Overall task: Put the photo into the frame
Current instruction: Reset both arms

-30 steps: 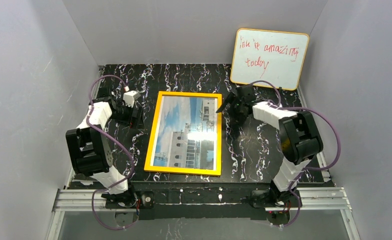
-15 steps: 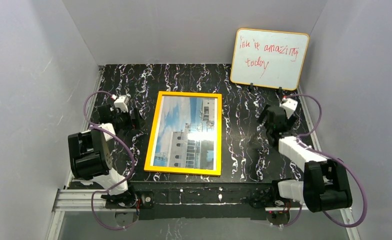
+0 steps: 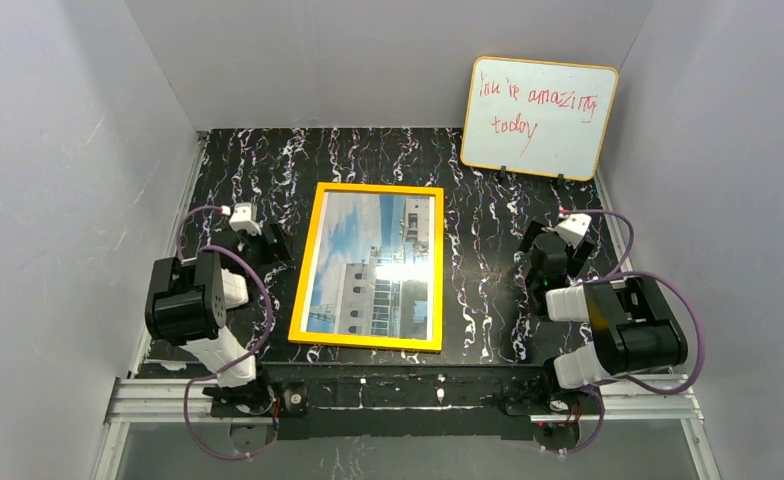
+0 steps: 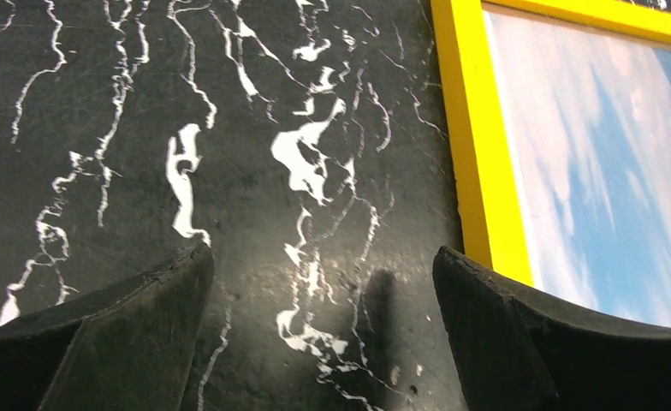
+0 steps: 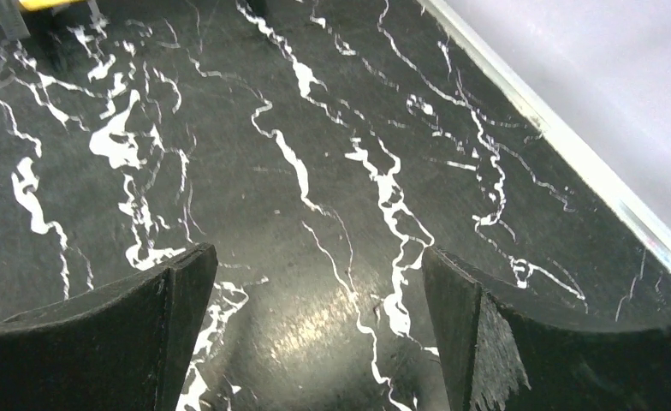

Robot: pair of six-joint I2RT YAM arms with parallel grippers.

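The frame, with a bright-yellow rim, lies flat in the middle of the black marbled table. Inside it, face up, sits the photo of a white building against blue sky. In the left wrist view the frame's yellow rim and the sky part of the photo fill the right side. My left gripper is left of the frame, open and empty over bare table. My right gripper is well right of the frame, open and empty over bare table.
A yellow-edged whiteboard with red writing leans against the back wall at the right. Grey walls close in the table on three sides. The table's metal right edge runs close by the right gripper.
The right arm has folded back toward its base. The right gripper has left the frame's upper right corner and moved to the right side. The left gripper shifted slightly lower. Frame and photo have not moved.
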